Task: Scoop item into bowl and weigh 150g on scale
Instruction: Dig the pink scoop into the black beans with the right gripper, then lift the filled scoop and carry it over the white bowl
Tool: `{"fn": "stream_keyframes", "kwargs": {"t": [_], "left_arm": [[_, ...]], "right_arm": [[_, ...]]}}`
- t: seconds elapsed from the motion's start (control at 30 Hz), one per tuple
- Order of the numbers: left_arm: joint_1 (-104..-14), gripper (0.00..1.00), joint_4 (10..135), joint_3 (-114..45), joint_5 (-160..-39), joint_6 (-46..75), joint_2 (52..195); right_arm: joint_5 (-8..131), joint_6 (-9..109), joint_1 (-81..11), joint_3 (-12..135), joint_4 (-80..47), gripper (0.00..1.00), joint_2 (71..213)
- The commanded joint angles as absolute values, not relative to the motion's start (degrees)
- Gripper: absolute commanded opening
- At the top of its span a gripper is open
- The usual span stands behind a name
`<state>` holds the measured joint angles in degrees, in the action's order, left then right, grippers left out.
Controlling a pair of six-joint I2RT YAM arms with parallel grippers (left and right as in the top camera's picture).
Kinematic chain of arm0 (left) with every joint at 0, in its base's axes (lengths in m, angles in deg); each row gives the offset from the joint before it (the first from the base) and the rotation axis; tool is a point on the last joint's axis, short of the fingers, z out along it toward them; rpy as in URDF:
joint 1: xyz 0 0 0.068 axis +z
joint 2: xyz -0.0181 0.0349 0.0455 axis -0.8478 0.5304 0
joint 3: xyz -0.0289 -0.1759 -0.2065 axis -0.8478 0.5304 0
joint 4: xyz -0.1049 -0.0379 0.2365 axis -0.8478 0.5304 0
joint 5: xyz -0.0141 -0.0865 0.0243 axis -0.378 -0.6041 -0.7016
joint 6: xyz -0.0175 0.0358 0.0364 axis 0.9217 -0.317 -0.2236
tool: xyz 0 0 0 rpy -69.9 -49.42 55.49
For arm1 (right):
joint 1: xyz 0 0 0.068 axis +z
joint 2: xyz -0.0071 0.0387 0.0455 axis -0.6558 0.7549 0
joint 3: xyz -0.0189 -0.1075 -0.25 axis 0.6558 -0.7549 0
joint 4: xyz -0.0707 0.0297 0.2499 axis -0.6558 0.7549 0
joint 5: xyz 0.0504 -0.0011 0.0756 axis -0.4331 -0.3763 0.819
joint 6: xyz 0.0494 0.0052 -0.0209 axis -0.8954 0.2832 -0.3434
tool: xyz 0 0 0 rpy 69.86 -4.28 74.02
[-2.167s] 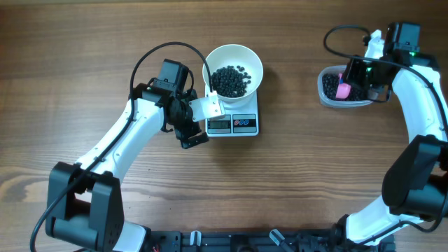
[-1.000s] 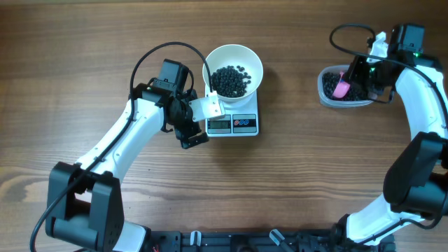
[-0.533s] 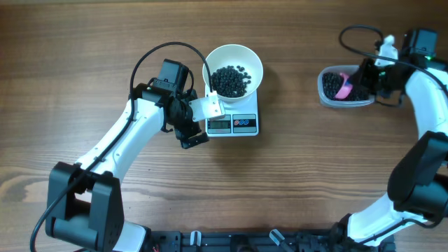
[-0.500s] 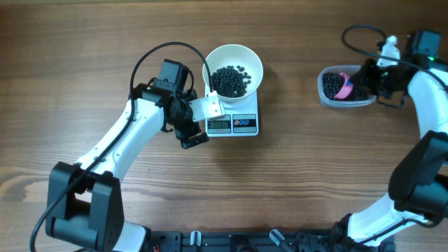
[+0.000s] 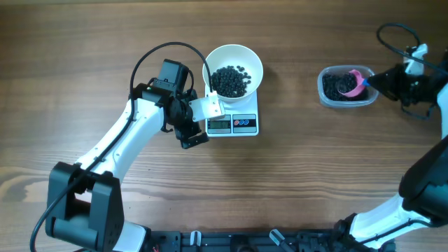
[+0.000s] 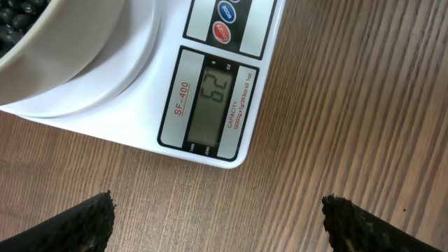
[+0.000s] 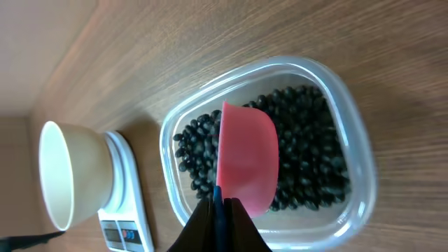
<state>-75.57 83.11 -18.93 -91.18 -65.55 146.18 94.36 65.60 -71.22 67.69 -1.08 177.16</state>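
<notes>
Sitting on flat white scale [image 5: 233,124], deep white bowl [image 5: 233,49], round black pellets [image 5: 229,80] inside

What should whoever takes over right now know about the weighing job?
Left gripper: open, empty, beside the scale.
Right gripper: shut on the scoop, over the tub of beans.
Done: bowl sits on the scale, some beans in it.
Left: carry more scoops to the bowl until the display shows the target; I can't read its digits surely from here.
</notes>
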Motion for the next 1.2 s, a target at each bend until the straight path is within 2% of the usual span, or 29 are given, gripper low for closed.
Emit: {"fn": "stream_keyframes", "kwargs": {"t": [0.0,0.27,0.7,0.93,1.17], "left_arm": [[-75.44,1.0,83.14,-18.64,-92.25,-66.44,146.88],[-75.44,1.0,83.16,-18.64,-92.25,-66.44,146.88],[-75.44,1.0,83.14,-18.64,-92.25,-66.44,146.88],[-75.44,1.0,83.16,-18.64,-92.25,-66.44,146.88],[-75.44,1.0,83.14,-18.64,-92.25,-66.44,146.88]], "right_arm": [[100.1,66.69,-73.67,67.53,-0.08,0.04,178.06],[107.84,65.53,-76.9,67.53,1.1,0.05,178.06],[122.66,65.16,-76.27,67.53,0.25,0.04,178.06],[122.84,61.51,-70.94,67.53,-3.57,0.04,178.06],[123.12,57.18,-61.14,67.53,-9.8,0.04,178.06]]}}
